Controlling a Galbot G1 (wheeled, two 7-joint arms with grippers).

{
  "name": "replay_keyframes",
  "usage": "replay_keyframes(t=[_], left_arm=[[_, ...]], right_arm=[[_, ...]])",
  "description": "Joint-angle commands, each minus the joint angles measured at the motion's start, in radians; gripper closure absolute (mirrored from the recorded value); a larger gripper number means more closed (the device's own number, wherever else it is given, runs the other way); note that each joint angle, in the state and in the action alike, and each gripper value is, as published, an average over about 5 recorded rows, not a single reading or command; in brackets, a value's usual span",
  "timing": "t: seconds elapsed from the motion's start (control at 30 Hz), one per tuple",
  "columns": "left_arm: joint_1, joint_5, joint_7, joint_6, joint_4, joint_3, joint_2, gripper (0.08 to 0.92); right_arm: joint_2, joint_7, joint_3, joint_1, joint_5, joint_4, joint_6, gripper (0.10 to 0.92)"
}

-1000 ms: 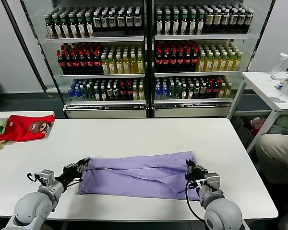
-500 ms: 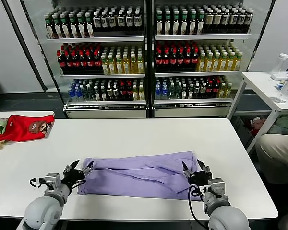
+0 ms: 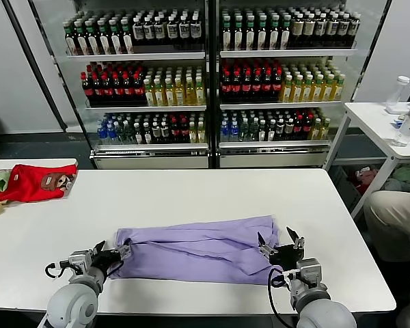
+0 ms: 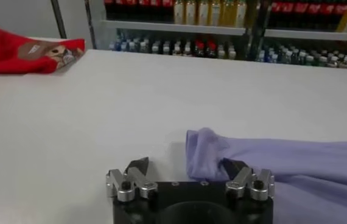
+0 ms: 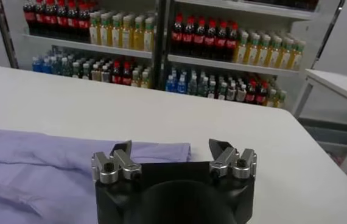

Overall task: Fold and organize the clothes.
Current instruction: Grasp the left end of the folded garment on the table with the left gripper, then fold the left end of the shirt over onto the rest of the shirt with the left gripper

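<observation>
A red garment lies at the white table's far left edge. The left gripper, fingers spread, sits at the left end of the folded lavender T-shirt, which lies near the table's front edge. The right gripper stands at the shirt's right end, fingers spread, gripping nothing.

One lavender T-shirt lay on one white bench — one red garment sat on a second bench, and a third bench carried two bottles. Two end effectors showed — left, right.
</observation>
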Motion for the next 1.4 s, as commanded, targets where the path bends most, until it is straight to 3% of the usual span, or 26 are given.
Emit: replay_keyframes(t=[0.03, 0.43, 0.67, 0.97, 1.07, 1.2, 1.4], left_arm=[[0.017, -0.069, -0.053, 0.032, -0.019, 0.029, -0.033, 0.337], [0.025, 0.010, -0.043, 0.031, -0.015, 0.039, -0.045, 0.683], [0.022, 0.136, 0.007, 0.033, -0.082, -0.109, 0.016, 0.868], [0.119, 0.420, 0.164, 0.033, -0.030, -0.452, 0.119, 0.886], [0.133, 0.442, 0.189, 0.033, -0.023, -0.507, 0.141, 0.886], [0.131, 0.393, 0.188, 0.035, -0.087, -0.478, 0.139, 0.886], [0.130, 0.058, 0.185, 0.037, -0.310, -0.295, 0.073, 0.886]], right_arm=[[0.002, -0.001, 0.007, -0.011, -0.019, 0.012, 0.000, 0.202], [0.010, -0.001, 0.008, -0.014, -0.025, 0.008, 0.000, 0.202], [0.008, -0.002, 0.009, -0.009, -0.026, 0.007, 0.000, 0.203], [0.005, -0.003, -0.001, 0.009, -0.025, -0.004, 0.000, 0.203], [0.003, -0.004, -0.005, 0.019, -0.024, -0.008, 0.000, 0.203], [0.001, -0.005, -0.007, 0.023, -0.023, -0.010, 0.000, 0.203], [-0.004, -0.006, 0.001, 0.015, -0.023, -0.008, 0.001, 0.203]])
